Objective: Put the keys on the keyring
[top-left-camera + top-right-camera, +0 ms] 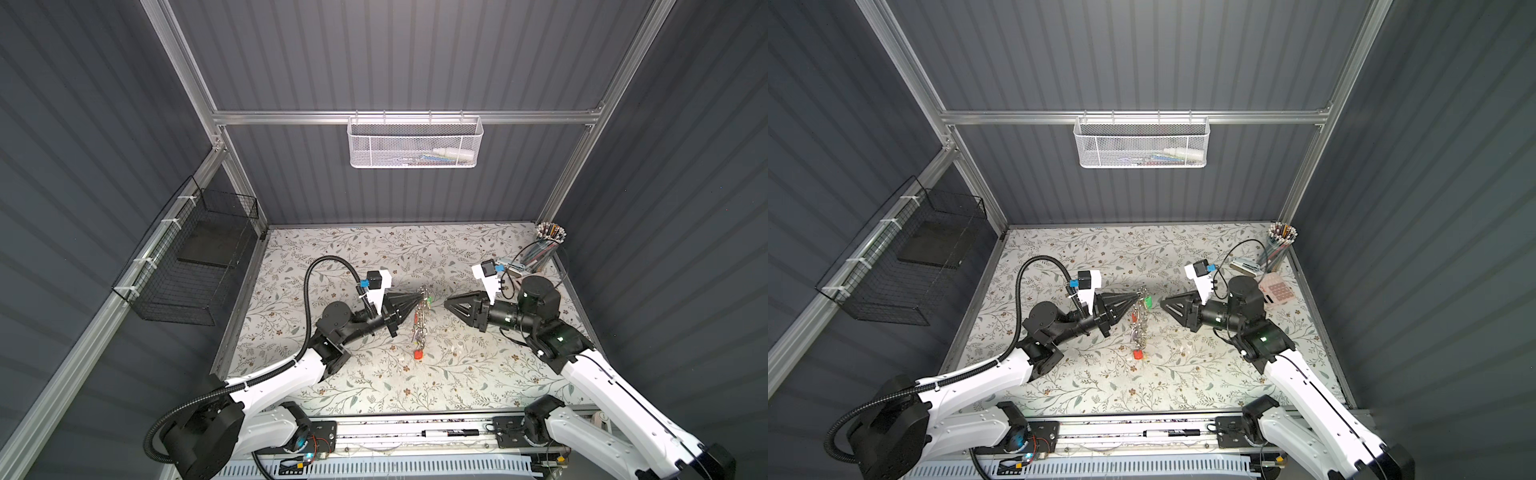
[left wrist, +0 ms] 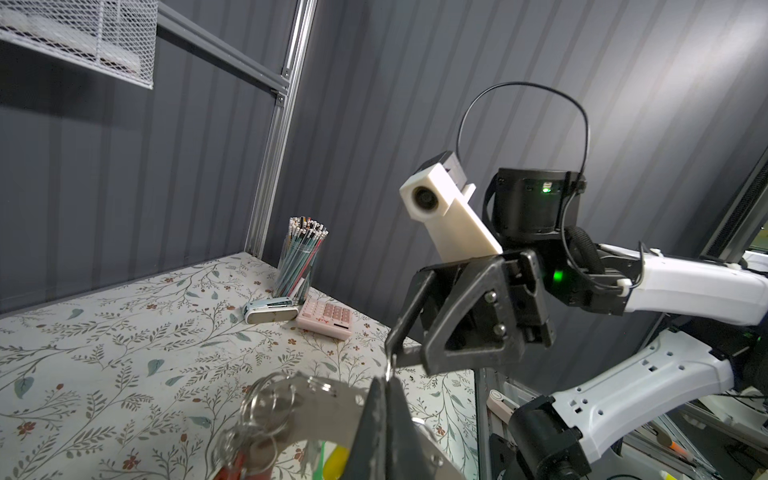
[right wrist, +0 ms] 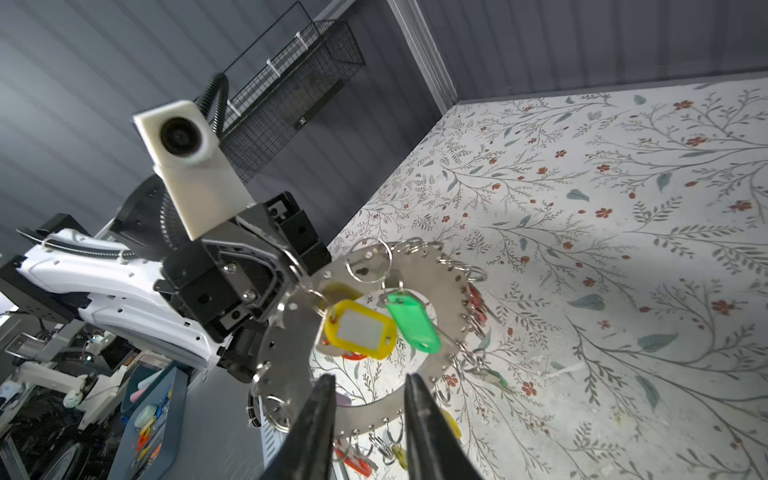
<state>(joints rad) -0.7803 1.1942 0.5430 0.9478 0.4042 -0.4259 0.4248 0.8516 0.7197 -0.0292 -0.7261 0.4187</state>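
While the left gripper (image 3: 298, 286) is clamped tight on the rim of the keyring (image 3: 286, 340), the big hoop hangs over the floral table (image 1: 457, 374), a yellow-tagged key (image 3: 360, 330) and a green-tagged key (image 3: 413, 320) dangling across its middle, and the right gripper (image 3: 368, 378) sits just beside it, jaws apart, nothing between them

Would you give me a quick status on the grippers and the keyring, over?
Left gripper shut on keyring, held up. Right gripper open, just short of it. Yellow key and green key hang on it; nothing between.
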